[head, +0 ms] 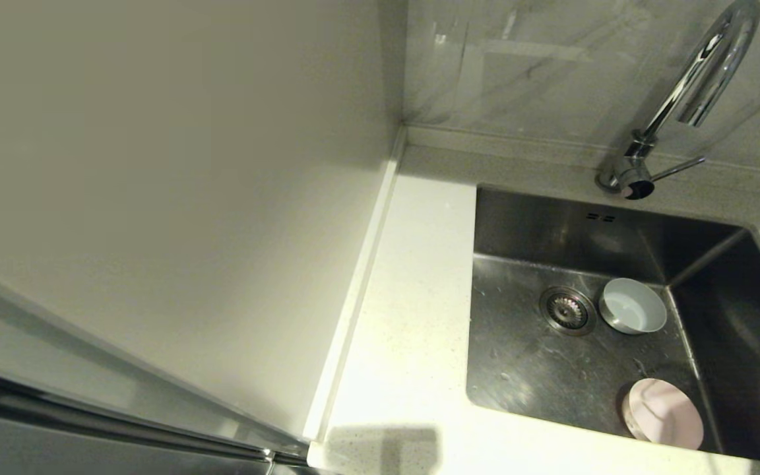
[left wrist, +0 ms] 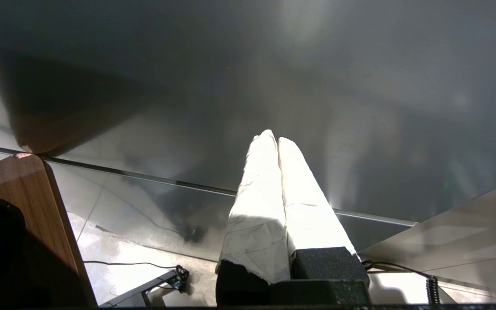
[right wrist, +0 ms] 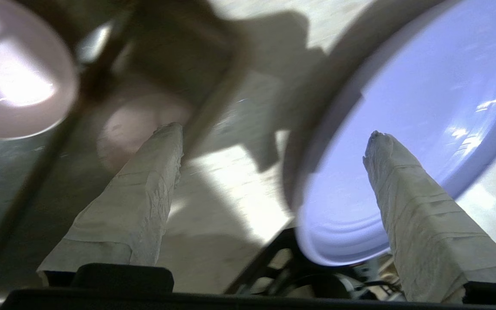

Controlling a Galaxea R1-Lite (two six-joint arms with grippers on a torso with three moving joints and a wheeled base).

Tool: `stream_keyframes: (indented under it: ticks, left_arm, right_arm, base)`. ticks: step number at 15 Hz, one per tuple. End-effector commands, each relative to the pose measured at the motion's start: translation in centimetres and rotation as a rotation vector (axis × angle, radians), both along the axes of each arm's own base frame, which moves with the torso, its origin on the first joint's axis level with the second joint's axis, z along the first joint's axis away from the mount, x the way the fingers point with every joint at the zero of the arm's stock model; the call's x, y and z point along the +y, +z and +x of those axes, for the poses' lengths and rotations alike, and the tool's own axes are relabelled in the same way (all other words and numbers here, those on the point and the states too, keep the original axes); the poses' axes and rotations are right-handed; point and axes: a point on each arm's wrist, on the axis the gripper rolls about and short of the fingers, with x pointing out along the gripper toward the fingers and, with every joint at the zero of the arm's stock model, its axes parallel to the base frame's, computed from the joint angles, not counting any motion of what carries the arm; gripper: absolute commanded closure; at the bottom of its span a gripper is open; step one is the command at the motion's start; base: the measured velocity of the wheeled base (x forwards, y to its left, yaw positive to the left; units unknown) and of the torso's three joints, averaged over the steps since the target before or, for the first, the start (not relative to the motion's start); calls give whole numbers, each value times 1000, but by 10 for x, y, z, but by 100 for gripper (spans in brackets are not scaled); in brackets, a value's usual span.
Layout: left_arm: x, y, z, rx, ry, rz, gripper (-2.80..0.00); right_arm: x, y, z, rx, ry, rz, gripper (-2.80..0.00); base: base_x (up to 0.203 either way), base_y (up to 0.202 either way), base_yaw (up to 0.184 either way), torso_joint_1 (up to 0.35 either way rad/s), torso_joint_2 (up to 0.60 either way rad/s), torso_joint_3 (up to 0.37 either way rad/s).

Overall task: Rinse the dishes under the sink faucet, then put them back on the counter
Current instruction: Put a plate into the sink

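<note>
No text, label, brand, number or sign can be read on anything in these views.

A large plain off-white panel (head: 156, 165) fills the left portion of the head view, standing upright and meeting the worktop along a low raised strip. Its lower edge carries a dark metallic trim line (head: 123, 429). Behind the basin area stands a grey marbled wall panel (head: 538, 72), glossy, with pale reflections on its surface. In the left wrist view, a dark glossy surface (left wrist: 274, 77) occupies the upper area, bounded below by a thin metal edge. A wood-grain board (left wrist: 20, 193) sits at one side. A light tiled floor (left wrist: 119, 224) is visible, with a black cable (left wrist: 136, 263) lying across it. Lighting is bright and casts hard shadows.
</note>
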Motion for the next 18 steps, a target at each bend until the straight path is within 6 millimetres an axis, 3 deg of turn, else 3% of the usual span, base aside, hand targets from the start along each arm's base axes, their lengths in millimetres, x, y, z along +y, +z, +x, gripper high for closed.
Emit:
stream_keyframes:
  ticks: [1, 6, 18]
  left_arm:
    - [0, -1, 0, 2, -1, 0, 0]
    - [0, -1, 0, 2, 0, 0, 0]
    - [0, -1, 0, 3, 1, 0, 0]
  right_arm:
    - [-11, 2, -11, 10, -25, -7, -280]
    - [-24, -3, -26, 28, -55, 21, -280]
    - [-34, -20, -20, 41, -50, 44, -280]
  base:
    - [0, 0, 0, 0, 0, 0]
    - [0, 0, 0, 0, 0, 0]
    - [0, 0, 0, 0, 0, 0]
